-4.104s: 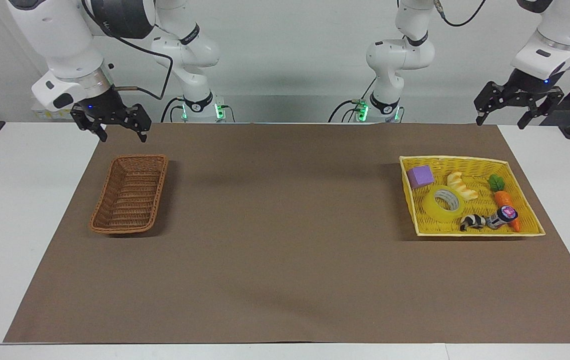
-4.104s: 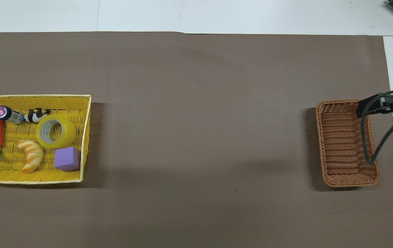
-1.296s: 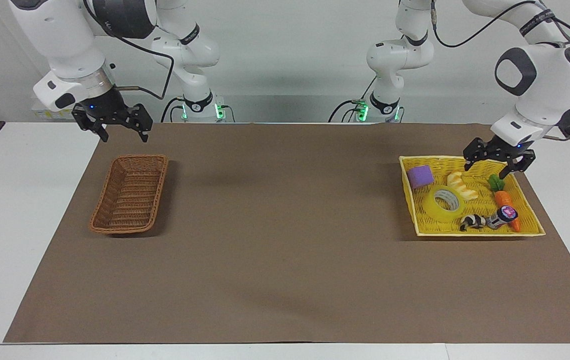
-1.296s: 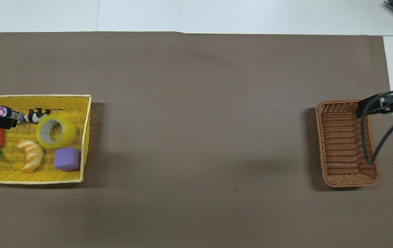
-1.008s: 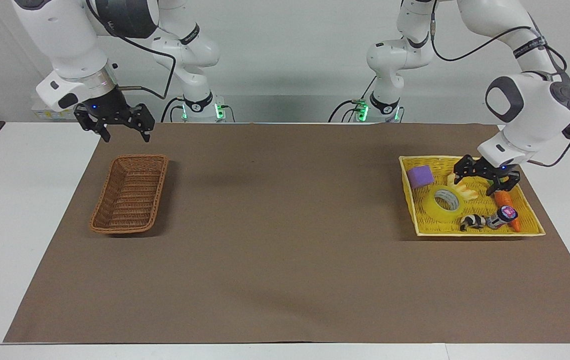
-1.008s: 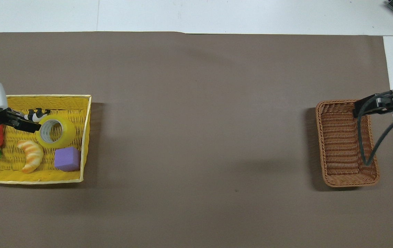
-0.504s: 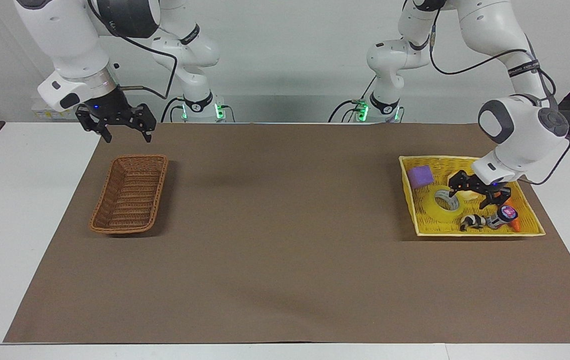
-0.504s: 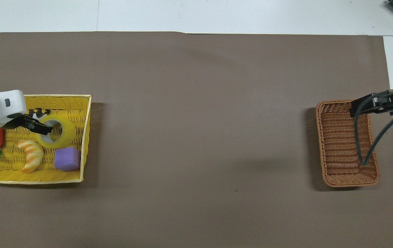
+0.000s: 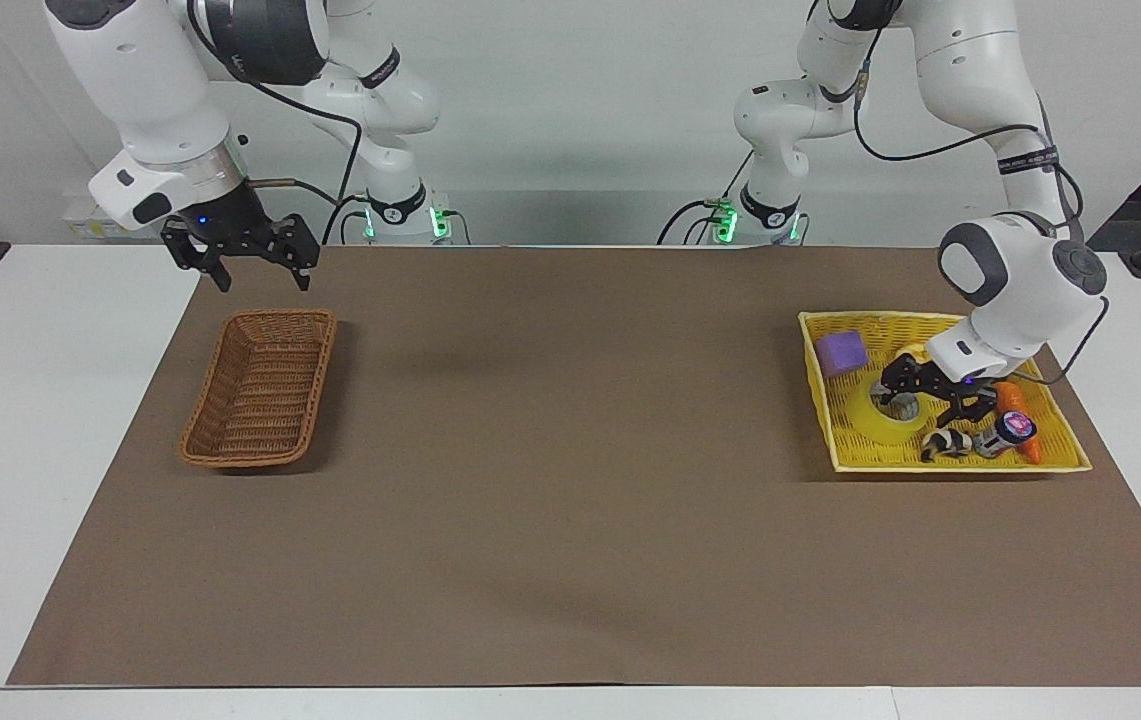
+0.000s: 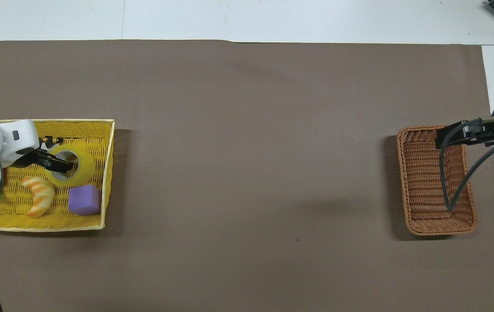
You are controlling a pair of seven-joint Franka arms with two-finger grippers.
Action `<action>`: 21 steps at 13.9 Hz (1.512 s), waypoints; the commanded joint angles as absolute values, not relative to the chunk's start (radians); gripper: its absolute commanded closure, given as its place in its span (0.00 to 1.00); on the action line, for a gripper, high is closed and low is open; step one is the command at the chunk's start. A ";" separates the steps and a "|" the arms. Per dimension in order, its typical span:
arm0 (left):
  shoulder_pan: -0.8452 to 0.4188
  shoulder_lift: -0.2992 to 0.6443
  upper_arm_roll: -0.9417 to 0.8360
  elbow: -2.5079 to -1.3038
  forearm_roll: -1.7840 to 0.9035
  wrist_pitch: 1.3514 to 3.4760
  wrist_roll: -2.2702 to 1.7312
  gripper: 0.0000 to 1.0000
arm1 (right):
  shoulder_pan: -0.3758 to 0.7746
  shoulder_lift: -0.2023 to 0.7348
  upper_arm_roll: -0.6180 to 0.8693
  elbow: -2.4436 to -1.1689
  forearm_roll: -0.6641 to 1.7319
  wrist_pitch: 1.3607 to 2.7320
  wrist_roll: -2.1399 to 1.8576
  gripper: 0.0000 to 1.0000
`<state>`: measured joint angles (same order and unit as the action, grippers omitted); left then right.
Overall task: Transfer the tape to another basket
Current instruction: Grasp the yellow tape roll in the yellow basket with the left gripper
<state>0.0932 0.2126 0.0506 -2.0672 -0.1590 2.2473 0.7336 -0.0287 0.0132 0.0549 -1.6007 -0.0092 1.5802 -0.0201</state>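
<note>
A white bench point(image 9: 20, 420) under a brown mat point(image 9: 570, 480) stands before a pale wall; the yellow tray basket point(image 9: 1055, 455) at the left arm's end holds the tape point(image 10: 83, 162), a purple block point(image 9: 841, 352), a croissant toy point(image 10: 39, 196) and a carrot toy point(image 9: 1012, 398). The left gripper point(image 9: 930, 394) sits low over the tape, fingers point(image 9: 898, 381) part-open and closing, one at the core; the brown basket point(image 9: 260, 388) lies empty at the right arm's end; the right gripper point(image 9: 252, 255) hangs above its robot-side rim, fingers point(image 9: 222, 276) released.
</note>
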 commanded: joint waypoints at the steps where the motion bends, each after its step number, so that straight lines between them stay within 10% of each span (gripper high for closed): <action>1: 0.104 0.192 0.046 -2.092 -0.178 2.261 0.744 1.00 | -0.035 -0.031 0.058 -1.661 0.012 1.620 -0.054 0.00; 10: 0.083 0.049 0.034 -2.046 -0.179 2.111 0.654 1.00 | -0.045 -0.021 0.058 -1.672 0.245 1.651 -0.098 0.00; 21: -0.310 0.006 0.029 -2.046 -0.299 2.128 -0.038 1.00 | 0.075 -0.005 0.058 -1.808 0.466 1.820 -0.080 0.00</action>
